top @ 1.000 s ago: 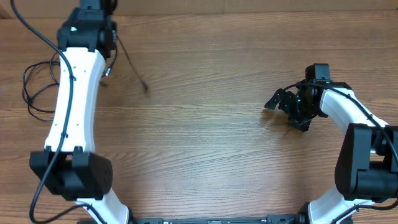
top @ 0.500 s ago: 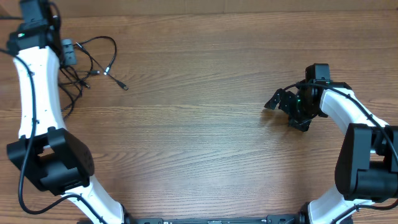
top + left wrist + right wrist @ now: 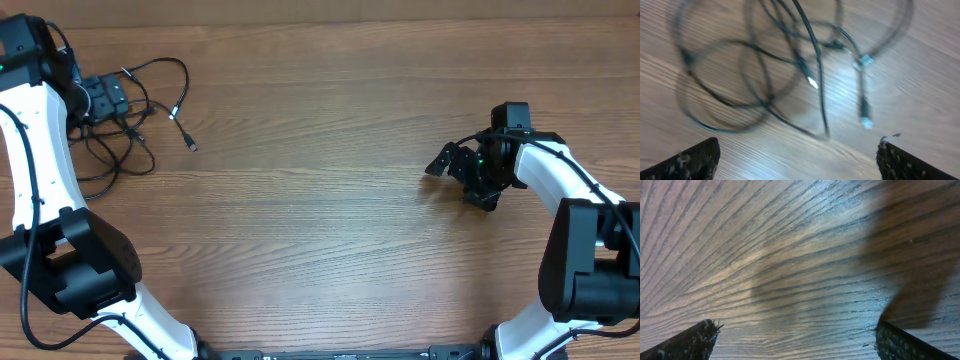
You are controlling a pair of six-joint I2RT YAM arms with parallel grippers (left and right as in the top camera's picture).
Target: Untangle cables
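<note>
Cables [image 3: 128, 118] look limp, light, snag-prone; grasp near a silver-tipped plug [image 3: 812, 82]. Left gripper [image 3: 800, 165] and right gripper [image 3: 800, 342]: jaws apart, empty.

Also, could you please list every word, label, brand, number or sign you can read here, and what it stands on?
None can be read in any view.
The cables show no legible print, and the left wrist view of them is blurred.
The table shows only wood grain, with no markings.
</note>
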